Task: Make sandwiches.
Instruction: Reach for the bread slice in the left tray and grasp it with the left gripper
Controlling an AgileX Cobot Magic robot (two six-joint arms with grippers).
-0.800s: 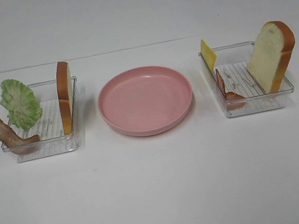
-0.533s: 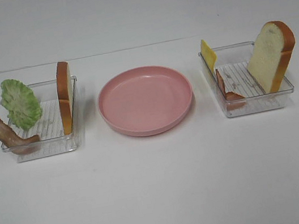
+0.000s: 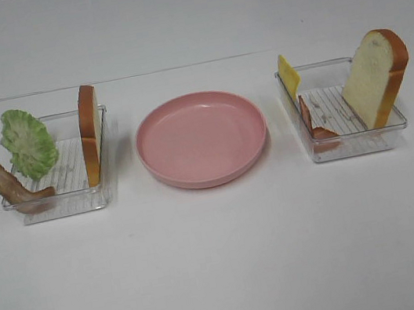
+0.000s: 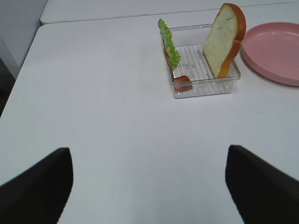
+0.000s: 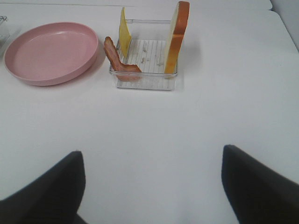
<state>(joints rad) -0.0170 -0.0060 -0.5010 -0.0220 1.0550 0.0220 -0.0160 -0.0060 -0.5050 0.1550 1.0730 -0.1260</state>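
The left slice and right slice stand on edge in trays flanking the central plate. Light, likely stiff foam: pinch across the flat faces near the top. Left gripper and right gripper gape wide, empty.

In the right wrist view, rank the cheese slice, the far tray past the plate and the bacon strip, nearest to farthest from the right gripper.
From the right gripper:
1. Bacon strip, at the near tray's closest end.
2. Cheese slice, leaning behind the bacon.
3. Far tray, beyond the pink plate; only a corner shows.
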